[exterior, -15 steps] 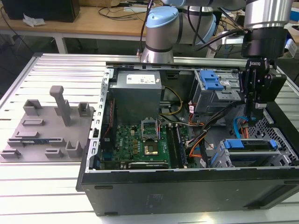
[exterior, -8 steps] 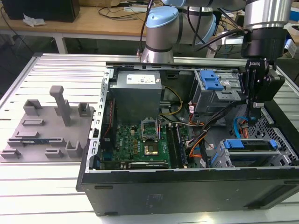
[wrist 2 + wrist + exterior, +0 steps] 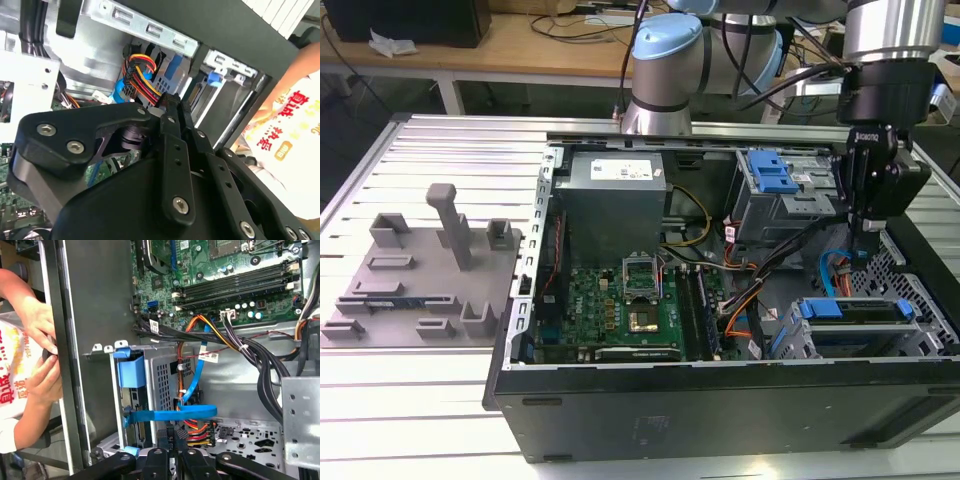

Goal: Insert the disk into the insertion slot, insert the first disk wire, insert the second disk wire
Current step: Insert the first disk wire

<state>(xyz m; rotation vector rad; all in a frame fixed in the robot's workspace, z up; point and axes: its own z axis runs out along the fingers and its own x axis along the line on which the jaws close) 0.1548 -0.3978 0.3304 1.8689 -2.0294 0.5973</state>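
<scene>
Slotted aluminium tabletop (image 3: 440, 150) carries a black open computer case (image 3: 720, 400) lying on its side. A grey plastic fixture tray (image 3: 415, 275) rests toward the exterior view's left, and a wooden bench (image 3: 520, 45) stands behind. My gripper (image 3: 865, 238) reaches down into the case at the exterior view's right. Just beside it, the flat silver disk in its bright blue carrier (image 3: 850, 310) sits in the low grey perforated drive cage (image 3: 920, 330).

In both wrist views I am clenched on the small black plug that ends the thin bundle of red, orange and black wires (image 3: 197, 427). The thin flat bright-blue cable (image 3: 170, 415) crosses just beside that bundle, then loops away toward the green motherboard (image 3: 225, 270).

The first wrist view adds a person's hands (image 3: 40, 340) outside the case wall, against a white garment with red print.

A white label (image 3: 620, 172) sits on the grey power supply box, and a small white tag (image 3: 210, 357) hangs on the blue cable. I cannot read either.
</scene>
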